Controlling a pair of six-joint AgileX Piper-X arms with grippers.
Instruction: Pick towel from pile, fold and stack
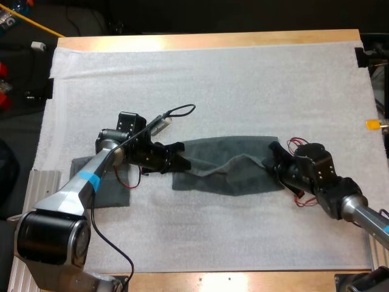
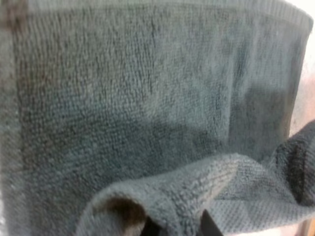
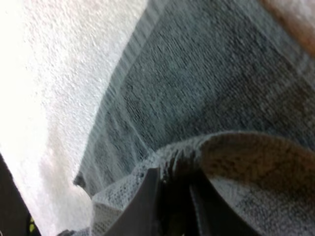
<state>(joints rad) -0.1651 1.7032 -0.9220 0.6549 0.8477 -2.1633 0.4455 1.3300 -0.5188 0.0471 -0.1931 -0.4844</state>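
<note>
A dark grey-green towel (image 1: 226, 165) lies stretched across the middle of the mat, with a raised ridge running through it. My left gripper (image 1: 180, 156) is shut on its left edge, and my right gripper (image 1: 271, 159) is shut on its right edge. In the left wrist view a pinched fold of the towel (image 2: 197, 191) bulges over the fingertips (image 2: 209, 226), with flat towel beyond. The right wrist view shows the dark fingers (image 3: 147, 206) pressed on a lifted fold of the towel (image 3: 246, 162). A second towel, folded (image 1: 103, 185), lies flat under my left arm at the mat's left side.
The white mat (image 1: 213, 79) covers most of the wooden table (image 1: 206, 40). A metal rail (image 1: 42, 182) runs along the table's left edge. Dark clutter sits beyond the far left corner.
</note>
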